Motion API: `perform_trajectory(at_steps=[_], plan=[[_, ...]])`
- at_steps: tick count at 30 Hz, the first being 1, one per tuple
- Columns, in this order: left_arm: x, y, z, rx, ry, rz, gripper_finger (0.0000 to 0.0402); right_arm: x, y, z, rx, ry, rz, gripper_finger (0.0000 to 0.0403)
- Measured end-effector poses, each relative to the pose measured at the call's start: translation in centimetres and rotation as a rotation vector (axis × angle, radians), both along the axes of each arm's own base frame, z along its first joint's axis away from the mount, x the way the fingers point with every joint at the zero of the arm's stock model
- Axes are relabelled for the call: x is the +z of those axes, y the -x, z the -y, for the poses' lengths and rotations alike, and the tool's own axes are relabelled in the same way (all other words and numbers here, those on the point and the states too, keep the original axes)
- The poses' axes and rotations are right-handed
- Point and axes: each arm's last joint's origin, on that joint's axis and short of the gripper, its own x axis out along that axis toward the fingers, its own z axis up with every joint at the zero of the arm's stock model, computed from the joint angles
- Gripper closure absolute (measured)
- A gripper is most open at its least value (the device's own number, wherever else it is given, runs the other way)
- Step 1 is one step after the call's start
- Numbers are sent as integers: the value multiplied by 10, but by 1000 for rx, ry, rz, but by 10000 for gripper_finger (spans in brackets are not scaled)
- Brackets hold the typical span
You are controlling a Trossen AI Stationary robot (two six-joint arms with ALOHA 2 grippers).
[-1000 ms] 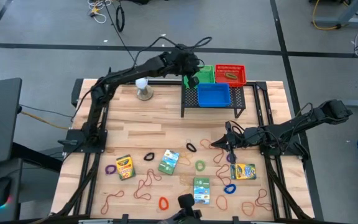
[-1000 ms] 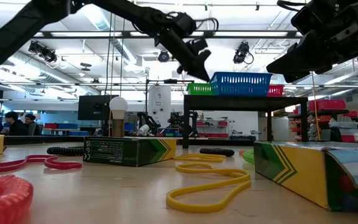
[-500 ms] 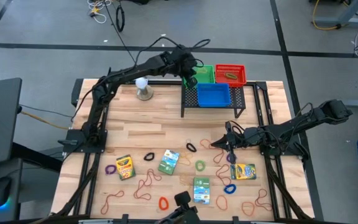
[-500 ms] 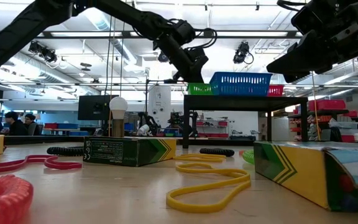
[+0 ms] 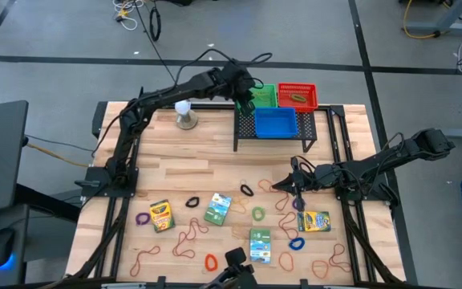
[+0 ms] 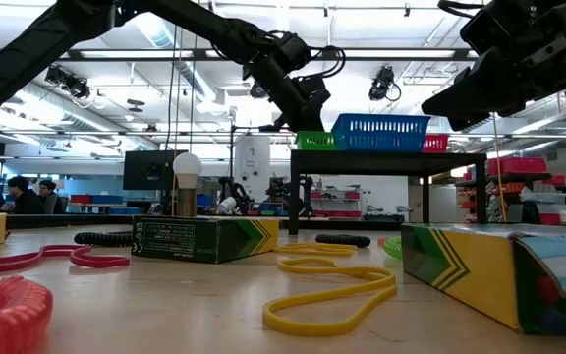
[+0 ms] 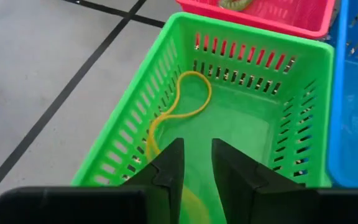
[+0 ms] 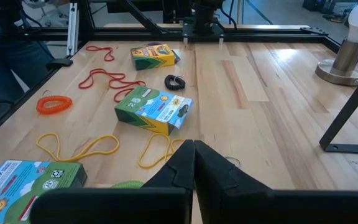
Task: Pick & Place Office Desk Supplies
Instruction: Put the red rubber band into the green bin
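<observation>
A yellow rubber band (image 7: 179, 109) lies loose inside the green basket (image 7: 135, 127) on the black mesh rack (image 5: 275, 132), one loop against the basket's far wall and the rest trailing back under the left end effector (image 7: 196, 165). That end effector hangs just above the basket's near end, fingers slightly parted with a narrow gap and nothing between them, so the band looks released. Beside the green basket sit the red basket (image 5: 297, 95) and the blue basket (image 5: 275, 122).

Below the rack, on the desk (image 5: 207, 156), the rest of the supplies are scattered: crayon boxes (image 5: 217, 209), reddish rubber bands (image 5: 189, 234) and small coloured loops (image 5: 143, 217). The right end effector (image 5: 297, 190) hovers well above them, just beyond the rack's front legs, fingers pressed together and seemingly empty.

The bands should handle as almost weightless, limp and stretchy: pinch a single strand where it arches off the wood, since a flat section may slip out or drag neighbours along. The crayon boxes are light, stiff card with slick printed faces; gripping across the narrow width near the middle seems safest. The loops look springy and should take a pinch through the ring.
</observation>
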Motion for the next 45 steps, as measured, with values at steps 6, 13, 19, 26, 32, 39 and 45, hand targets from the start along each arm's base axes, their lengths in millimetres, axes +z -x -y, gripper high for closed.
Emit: perform_trajectory(at_steps=[6,13,19,26,32,39,45], plan=[[10,4,3,-21,-30,-2,292,0,0,0,0,0,0,391],[38,16,18,-92,-78,4,292,0,0,0,0,1,0,391],[65,28,37,-136,-146,-8,309,0,0,0,1,7,0,391],[60,47,53,-146,-78,-89,378,0,0,0,-4,-1,2,391],[44,79,68,-122,-80,-47,392,0,0,0,-5,-3,1,391],[21,134,94,-63,-106,94,383,0,0,0,-5,-1,-1,391],[-9,169,124,-56,-129,244,385,-5,2,1,-11,-11,-26,392]])
